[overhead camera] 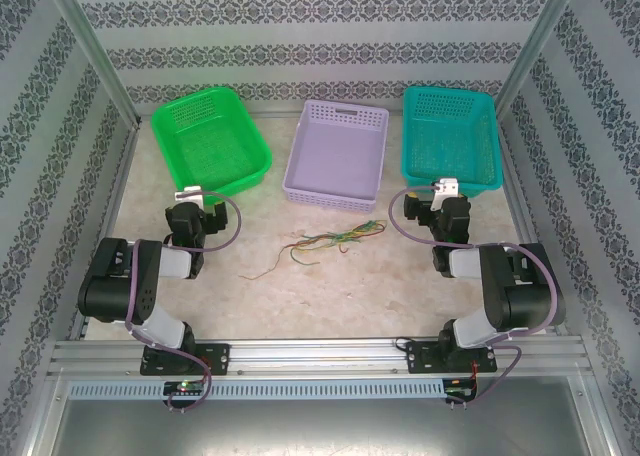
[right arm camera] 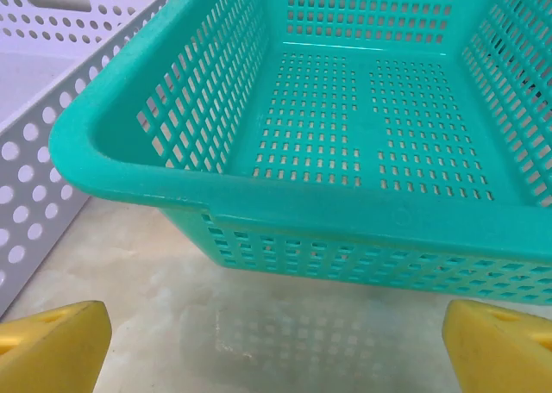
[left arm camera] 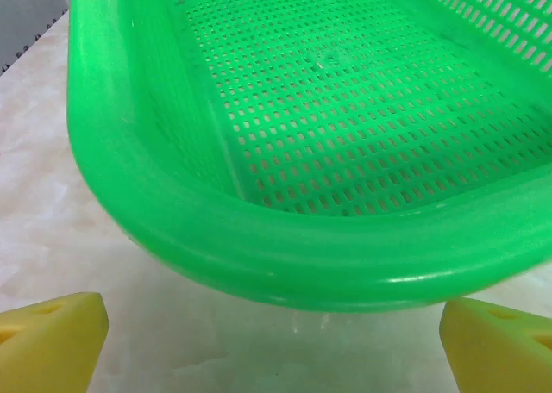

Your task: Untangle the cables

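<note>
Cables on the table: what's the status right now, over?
Left pincer open, empty, by green basket. Right pincer open, empty, by teal basket. Cables loosely tangled, untouched. Nothing blocking them.

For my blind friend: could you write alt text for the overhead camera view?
A small tangle of thin green, yellow and orange cables lies untouched on a pale table, between the black left arm and right arm. Behind it stand three empty baskets, left to right: green basket, purple basket, teal basket.
</note>
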{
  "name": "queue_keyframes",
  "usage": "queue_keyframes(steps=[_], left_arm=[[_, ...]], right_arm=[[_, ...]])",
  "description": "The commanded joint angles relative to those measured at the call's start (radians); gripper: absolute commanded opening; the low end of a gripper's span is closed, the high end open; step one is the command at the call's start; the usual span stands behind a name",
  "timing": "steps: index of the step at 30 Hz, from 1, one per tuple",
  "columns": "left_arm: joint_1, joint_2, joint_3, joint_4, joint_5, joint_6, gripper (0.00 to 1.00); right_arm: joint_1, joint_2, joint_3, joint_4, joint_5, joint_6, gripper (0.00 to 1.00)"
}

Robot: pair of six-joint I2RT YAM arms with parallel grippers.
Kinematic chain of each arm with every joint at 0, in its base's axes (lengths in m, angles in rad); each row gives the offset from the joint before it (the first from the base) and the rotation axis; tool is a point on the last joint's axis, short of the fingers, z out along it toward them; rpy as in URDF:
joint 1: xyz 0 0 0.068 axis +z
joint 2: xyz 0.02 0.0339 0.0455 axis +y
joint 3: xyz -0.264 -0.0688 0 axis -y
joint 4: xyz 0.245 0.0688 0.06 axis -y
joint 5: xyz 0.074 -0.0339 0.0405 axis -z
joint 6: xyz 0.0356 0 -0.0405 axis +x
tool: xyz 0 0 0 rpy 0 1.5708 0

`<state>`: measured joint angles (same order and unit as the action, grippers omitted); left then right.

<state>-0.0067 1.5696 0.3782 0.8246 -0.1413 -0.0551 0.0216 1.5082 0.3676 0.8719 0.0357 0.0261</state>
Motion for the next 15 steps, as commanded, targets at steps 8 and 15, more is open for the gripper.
queue_keyframes(steps=[8,15], left_arm=[[-0.009,-0.010,0.016,0.041,0.006,0.014,0.99],[-0.009,-0.010,0.016,0.042,0.006,0.013,0.99]], right_arm=[[-0.009,0.001,0.021,0.015,-0.014,0.000,0.98],[-0.009,0.001,0.021,0.015,-0.014,0.000,0.98]])
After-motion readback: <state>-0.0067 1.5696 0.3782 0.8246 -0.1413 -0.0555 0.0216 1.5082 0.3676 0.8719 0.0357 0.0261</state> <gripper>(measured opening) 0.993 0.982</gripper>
